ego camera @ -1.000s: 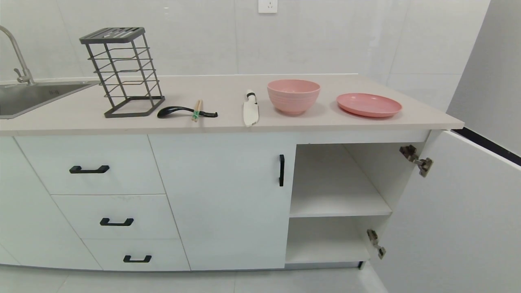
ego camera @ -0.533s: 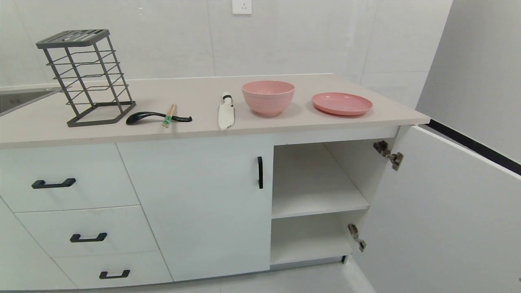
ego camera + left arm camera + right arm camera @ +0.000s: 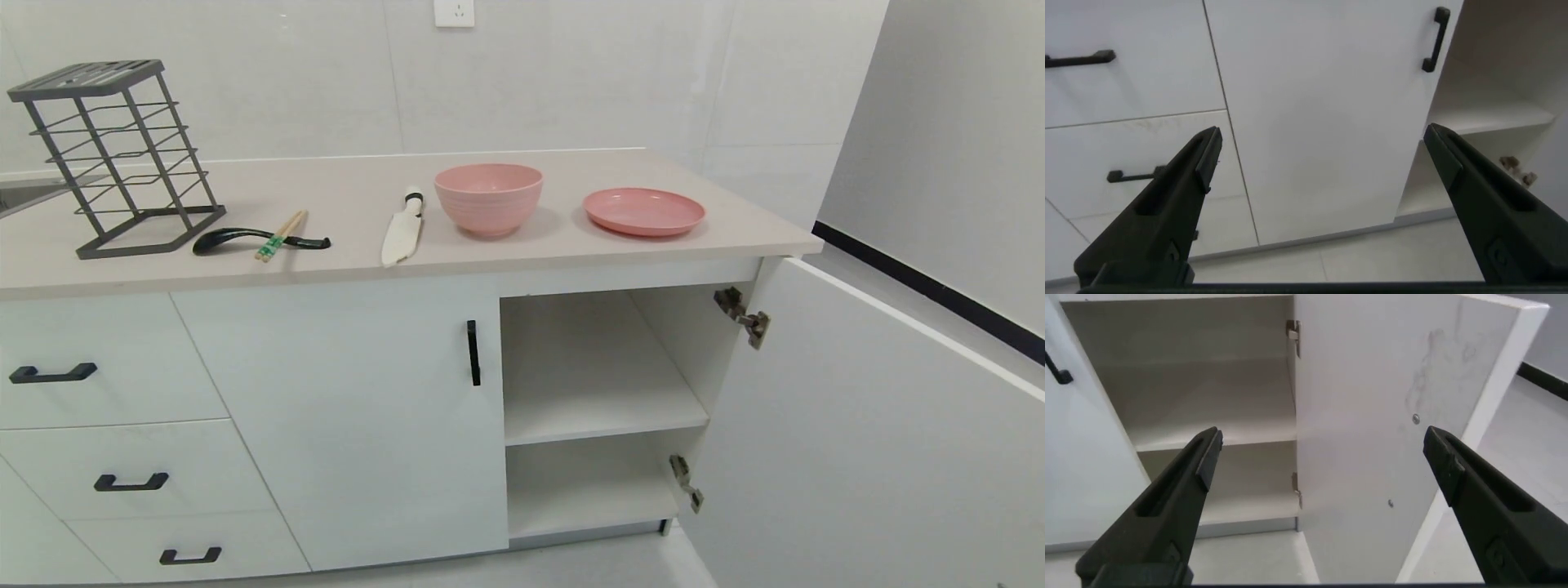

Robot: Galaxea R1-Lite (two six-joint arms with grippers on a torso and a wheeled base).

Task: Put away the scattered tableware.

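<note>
Pink bowl (image 3: 488, 198) upright mid-countertop (image 3: 343, 184). Pink plate (image 3: 644, 211) near it on robot's right, not touching. White knife (image 3: 402, 231) just beside bowl on the other side, flat, black-banded handle end toward wall. Further left: black spoon (image 3: 245, 239) flat, w/ chopsticks (image 3: 280, 236) lying across its handle, touching. Wire rack (image 3: 110, 155) upright at counter's left end.

Left gripper (image 3: 1323, 135) low, below counter lvl, facing closed cabinet door (image 3: 1315, 114) & drawers (image 3: 1127, 155). Jaws spread wide, holding nothing.

Right gripper (image 3: 1321, 434) also low, facing open cabinet: shelf (image 3: 1208, 425) inside, swung-out door (image 3: 1396, 416) beside it. Jaws wide here too, nothing gripped.

All tableware up on countertop, well apart from both jaw pairs. Open compartment under the plate end of the counter, split into upper & lower by the shelf.
</note>
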